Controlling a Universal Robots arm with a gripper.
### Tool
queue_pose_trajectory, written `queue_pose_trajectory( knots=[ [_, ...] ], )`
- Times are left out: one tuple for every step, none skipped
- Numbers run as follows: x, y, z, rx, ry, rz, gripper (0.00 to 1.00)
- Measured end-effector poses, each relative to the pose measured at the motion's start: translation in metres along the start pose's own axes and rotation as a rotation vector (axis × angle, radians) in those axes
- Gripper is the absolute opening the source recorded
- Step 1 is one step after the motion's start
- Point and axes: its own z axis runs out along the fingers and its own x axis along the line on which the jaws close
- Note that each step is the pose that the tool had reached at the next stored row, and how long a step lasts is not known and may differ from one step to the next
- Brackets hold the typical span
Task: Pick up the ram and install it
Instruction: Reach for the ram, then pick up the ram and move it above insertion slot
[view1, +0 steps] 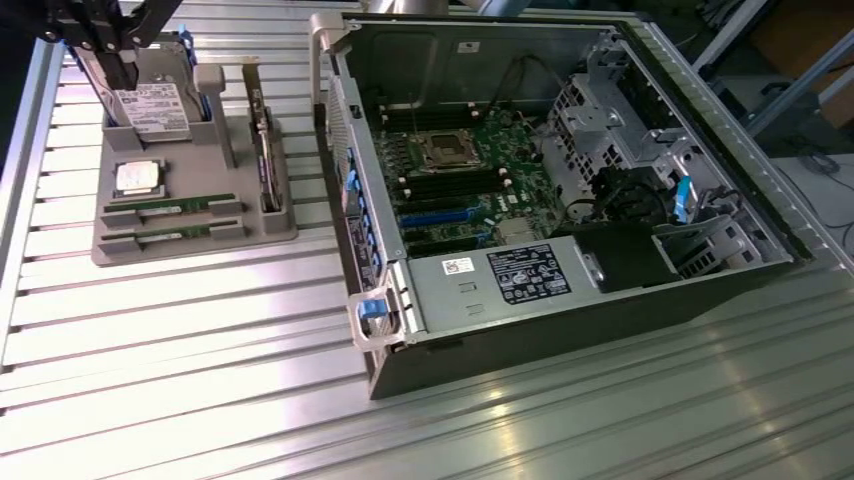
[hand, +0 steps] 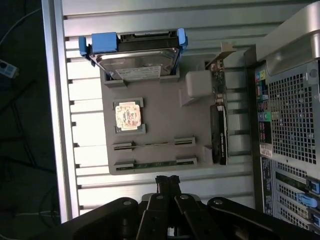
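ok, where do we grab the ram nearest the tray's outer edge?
Probably the bare middle of the ram's upper edge, coming from straight above and pinching its two flat faces. It stands on edge in the tray with both ends seated in end blocks, so only the middle span is free. The second stick runs parallel close by, so side approaches look cramped.

The gripper (view1: 118, 68) points straight down at the exterior view's upper left, jaws closed together, holding nothing

Ram (view1: 171, 206) and twin stick (view1: 168, 234) lie in grey tray (view1: 120, 256); gripper (view1: 118, 78) near hard drive (view1: 154, 106)
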Motion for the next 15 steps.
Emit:
queue_pose_trajectory(
  knots=[
    [-0.0002,-0.0024,-0.0001,0.0,0.0,0.0,0.12],
    [-0.0002,-0.003,-0.0001,0.0,-0.0001,0.0,0.12],
    [-0.0002,-0.003,-0.0001,0.0,-0.0001,0.0,0.12],
    [-0.0002,-0.003,-0.0001,0.0,-0.0001,0.0,0.12],
    [-0.0002,-0.0031,-0.0001,0.0,-0.0001,0.0,0.12],
    [-0.0002,-0.0031,-0.0001,0.0,-0.0001,0.0,0.12],
    [-0.0002,-0.0031,-0.0001,0.0,-0.0001,0.0,0.12],
    [-0.0002,-0.003,-0.0001,0.0,-0.0001,0.0,0.12],
    [-0.0002,-0.003,-0.0001,0.0,-0.0001,0.0,0.12],
    [-0.0002,-0.0031,-0.0001,0.0,-0.0001,0.0,0.12],
    [-0.0002,-0.0031,-0.0001,0.0,0.0,0.0,0.12],
    [-0.0002,-0.003,-0.0001,-0.0001,-0.0001,0.0,0.12],
    [-0.0002,-0.003,-0.0001,0.0,-0.0001,0.0,0.12],
    [-0.0002,-0.003,-0.0001,0.0,-0.0001,0.0,0.12],
    [-0.0002,-0.003,-0.0001,0.0,0.0,0.0,0.12]
  ],
)
